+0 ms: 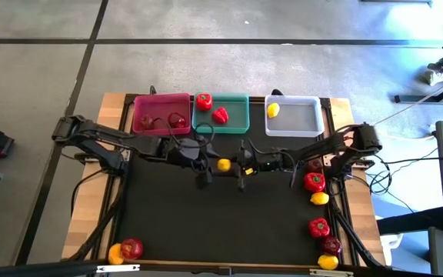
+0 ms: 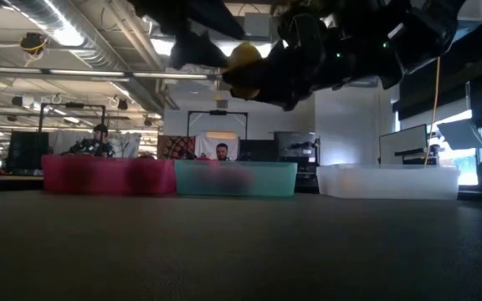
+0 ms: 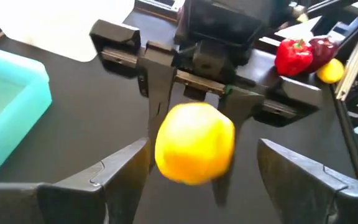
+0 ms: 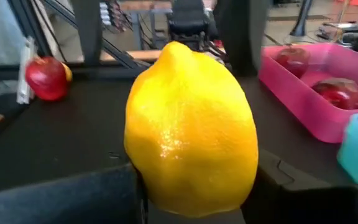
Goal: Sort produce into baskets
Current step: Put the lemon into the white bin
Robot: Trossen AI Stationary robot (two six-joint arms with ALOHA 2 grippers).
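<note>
A yellow lemon (image 1: 224,164) hangs in the air over the middle of the black table, between my two grippers. My right gripper (image 1: 241,164) comes from the table's right and is shut on it. My left gripper (image 1: 204,161) comes from the left and is open. Its two fingers (image 3: 120,171) stand on either side of the lemon (image 3: 194,143) with a gap on each side. Along the far edge stand the pink basket (image 1: 161,98) with two apples, the teal basket (image 1: 241,115) with two peppers, and the white basket (image 1: 298,119) with a lemon. My right gripper pinches the lemon between its two fingers (image 3: 158,106), on two opposite sides (image 4: 142,155). The fingers come level from the table's right. The lemon is lifted clear of the table, as the low view (image 2: 245,63) shows.
Peppers (image 1: 314,181), lemons (image 1: 320,198) and apples (image 1: 331,245) lie along the table's right edge. An apple (image 1: 131,248) and a lemon (image 1: 115,252) lie at the near left corner. People sit in the room beyond the table.
</note>
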